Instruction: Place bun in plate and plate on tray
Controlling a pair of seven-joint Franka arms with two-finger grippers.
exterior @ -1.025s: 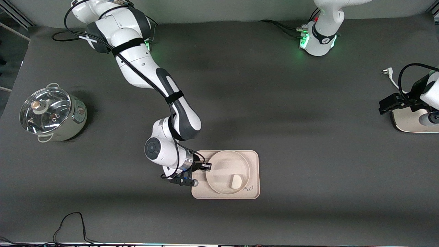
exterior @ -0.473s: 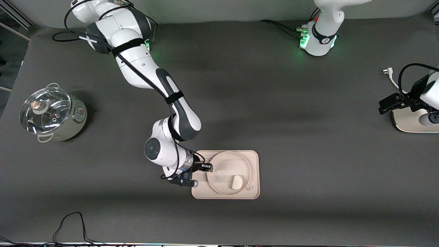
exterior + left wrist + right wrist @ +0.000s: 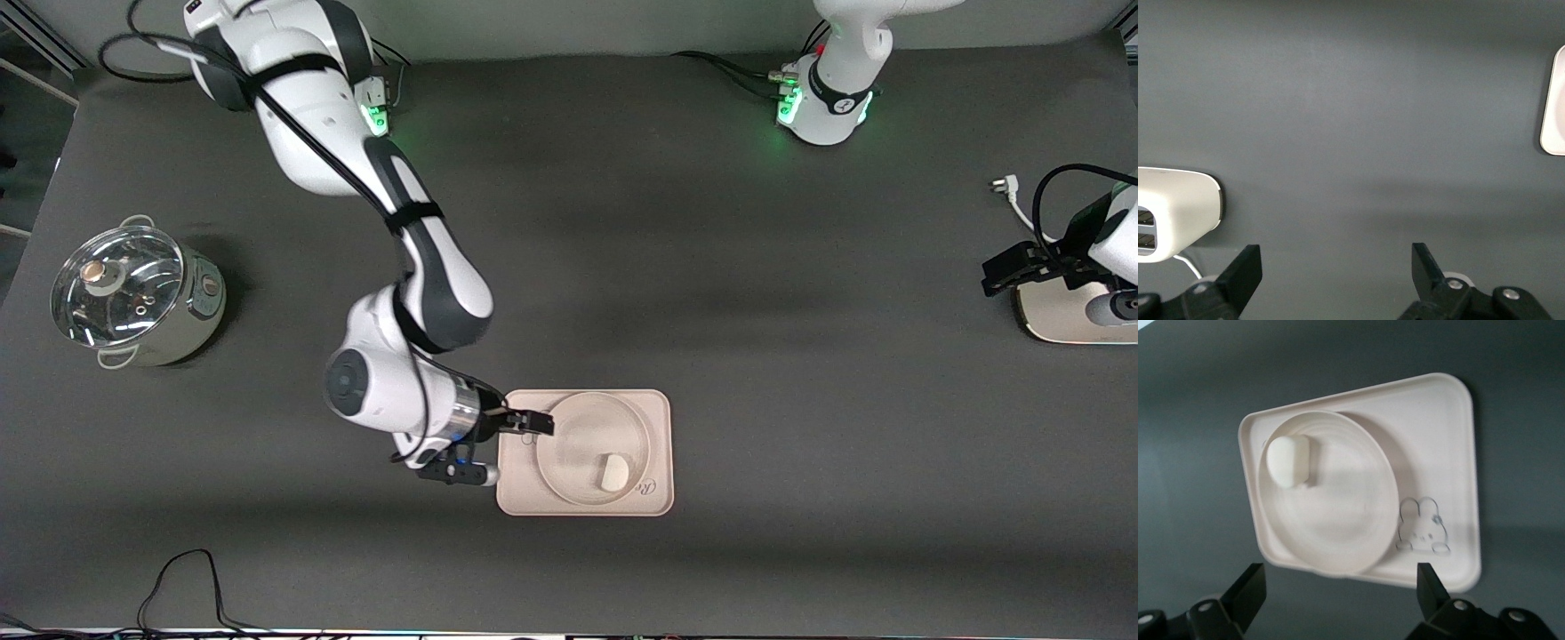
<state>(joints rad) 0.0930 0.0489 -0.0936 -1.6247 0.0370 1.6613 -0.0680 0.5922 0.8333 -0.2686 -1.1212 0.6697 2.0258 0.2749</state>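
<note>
The bun [image 3: 612, 471] lies in the plate [image 3: 569, 427], and the plate sits on the tray [image 3: 656, 404]. The right tool [image 3: 532, 423], open and empty, hovers at the tray's edge toward the right arm's end. The left tool [image 3: 1337, 267] waits open, well apart; both placements look done.

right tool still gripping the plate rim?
No. In the right wrist view the right tool stands open and clear of the plate, which sits on the tray with the bun in it.

Partial script "R" on tray [image 3: 653, 444]
</note>
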